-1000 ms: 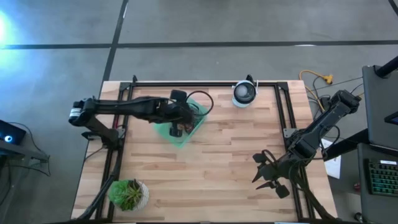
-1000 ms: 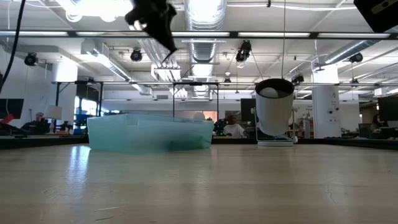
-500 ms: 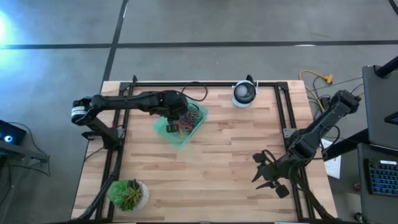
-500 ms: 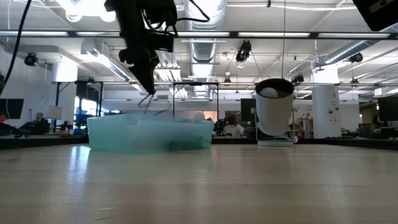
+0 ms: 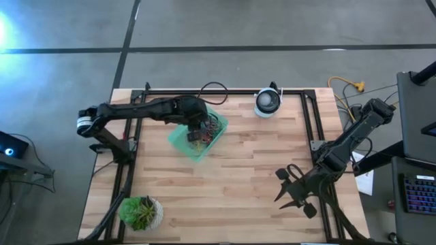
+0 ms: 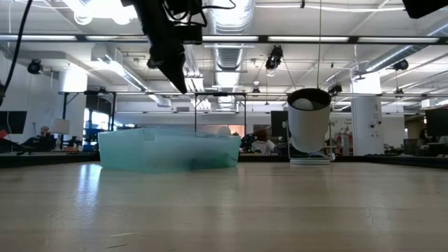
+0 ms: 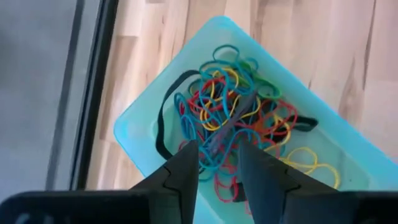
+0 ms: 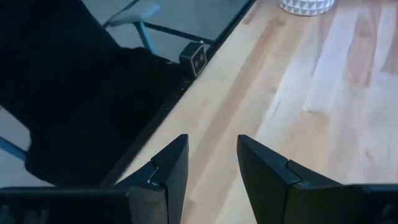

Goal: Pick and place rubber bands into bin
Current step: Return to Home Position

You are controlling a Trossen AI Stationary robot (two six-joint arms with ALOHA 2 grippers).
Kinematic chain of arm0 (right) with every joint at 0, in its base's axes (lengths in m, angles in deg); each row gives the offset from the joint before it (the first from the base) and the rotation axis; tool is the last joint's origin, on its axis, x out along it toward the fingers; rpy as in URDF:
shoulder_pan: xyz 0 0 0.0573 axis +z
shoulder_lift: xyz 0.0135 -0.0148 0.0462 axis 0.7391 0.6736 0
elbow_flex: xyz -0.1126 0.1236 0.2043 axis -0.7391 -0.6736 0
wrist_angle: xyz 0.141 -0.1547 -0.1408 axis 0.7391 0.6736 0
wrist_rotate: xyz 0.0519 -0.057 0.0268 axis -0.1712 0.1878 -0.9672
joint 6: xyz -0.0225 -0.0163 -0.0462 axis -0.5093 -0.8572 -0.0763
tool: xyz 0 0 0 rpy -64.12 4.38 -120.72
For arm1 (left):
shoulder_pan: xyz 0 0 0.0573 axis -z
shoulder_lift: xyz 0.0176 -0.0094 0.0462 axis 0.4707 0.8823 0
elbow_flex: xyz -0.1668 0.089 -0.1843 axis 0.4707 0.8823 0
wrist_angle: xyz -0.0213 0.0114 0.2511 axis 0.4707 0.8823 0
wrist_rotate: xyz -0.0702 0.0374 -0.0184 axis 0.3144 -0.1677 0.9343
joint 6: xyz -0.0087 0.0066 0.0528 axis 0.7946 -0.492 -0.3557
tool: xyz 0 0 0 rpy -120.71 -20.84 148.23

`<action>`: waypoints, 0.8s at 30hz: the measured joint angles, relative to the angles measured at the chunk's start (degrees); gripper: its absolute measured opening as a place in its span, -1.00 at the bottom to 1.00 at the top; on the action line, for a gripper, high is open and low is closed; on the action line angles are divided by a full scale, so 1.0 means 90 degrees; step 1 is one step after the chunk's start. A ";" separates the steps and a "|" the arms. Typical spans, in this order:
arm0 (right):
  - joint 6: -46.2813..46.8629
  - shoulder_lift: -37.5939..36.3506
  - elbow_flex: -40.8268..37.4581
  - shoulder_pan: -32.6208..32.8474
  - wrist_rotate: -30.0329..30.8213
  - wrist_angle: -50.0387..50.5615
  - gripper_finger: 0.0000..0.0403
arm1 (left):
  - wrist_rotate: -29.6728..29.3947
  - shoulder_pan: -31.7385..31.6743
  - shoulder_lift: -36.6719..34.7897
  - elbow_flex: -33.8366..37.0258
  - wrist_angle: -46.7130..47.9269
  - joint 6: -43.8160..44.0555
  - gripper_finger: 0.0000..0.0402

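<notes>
Left end effector [image 5: 197, 128] has lifted since half a second ago: the low view shows it higher above the bin [image 5: 178, 141] now, fingers slightly parted, nothing between them. Reads as a retreat after a drop, going up first to clear the wall. Rubber bands [image 7: 230, 118] lie tangled inside the bin, at the left rear of the bench [image 5: 238, 170]; I can't spot any loose on the wood. Right end effector [image 5: 289, 194] hangs parked near the right front edge, fingers apart, empty, out of the way. Job looks near done.
</notes>
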 joint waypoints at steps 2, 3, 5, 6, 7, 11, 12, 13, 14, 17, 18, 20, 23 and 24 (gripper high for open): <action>-0.0306 0.0005 0.0000 -0.0006 0.0035 0.0016 -0.34 | 0.0007 0.0013 -0.0022 -0.0058 0.0020 0.0162 -0.51; -0.0464 0.0005 0.0000 -0.0027 0.0049 0.0016 -0.34 | 0.0011 0.0029 -0.0025 -0.0117 0.0057 0.0207 -0.51; -0.0673 0.0005 0.0000 -0.0085 0.0073 -0.0038 -0.34 | 0.0012 0.0072 -0.0045 -0.0251 0.0197 0.0459 -0.51; -0.0757 0.0004 0.0001 -0.0122 0.0094 -0.0064 -0.34 | 0.0020 0.0097 -0.0065 -0.0324 0.0268 0.0613 -0.51; -0.0785 -0.0017 0.0020 -0.0159 0.0170 -0.0057 -0.34 | 0.0013 0.0140 -0.0088 -0.0378 0.0244 0.0631 -0.51; -0.1094 -0.0200 0.0320 -0.0296 0.0394 0.0086 -0.34 | 0.0188 0.0418 -0.0430 -0.0421 -0.0382 0.0087 -0.51; -0.1264 -0.0295 0.0415 -0.0309 0.0405 0.0196 -0.34 | 0.0333 0.0494 -0.0596 -0.0408 -0.0653 -0.0057 -0.51; -0.1410 -0.0408 0.0499 -0.0330 0.0414 0.0332 -0.34 | 0.0570 0.0554 -0.0784 -0.0379 -0.0879 -0.0198 -0.51; -0.1545 -0.0554 0.0572 -0.0350 0.0488 0.0470 -0.34 | 0.0816 0.0609 -0.1005 -0.0340 -0.1027 -0.0304 -0.51; -0.1901 -0.1150 0.0672 -0.0378 0.1123 0.0715 -0.34 | 0.1551 0.0749 -0.1786 -0.0162 -0.1398 -0.0422 -0.51; -0.1996 -0.1393 0.0675 -0.0381 0.1423 0.0781 -0.34 | 0.1705 0.0786 -0.2078 -0.0079 -0.1384 -0.0412 -0.51; -0.2105 -0.1903 0.0665 -0.0386 0.1965 0.0897 -0.34 | 0.1805 0.0913 -0.2645 0.0104 -0.1363 -0.0338 -0.51; -0.2151 -0.2720 0.0658 -0.0386 0.2263 0.1096 -0.34 | 0.1824 0.1195 -0.3535 0.0552 -0.1381 -0.0189 -0.51; -0.2172 -0.2986 0.0658 -0.0386 0.2261 0.1150 -0.34 | 0.1826 0.1289 -0.3834 0.0719 -0.1394 -0.0146 -0.51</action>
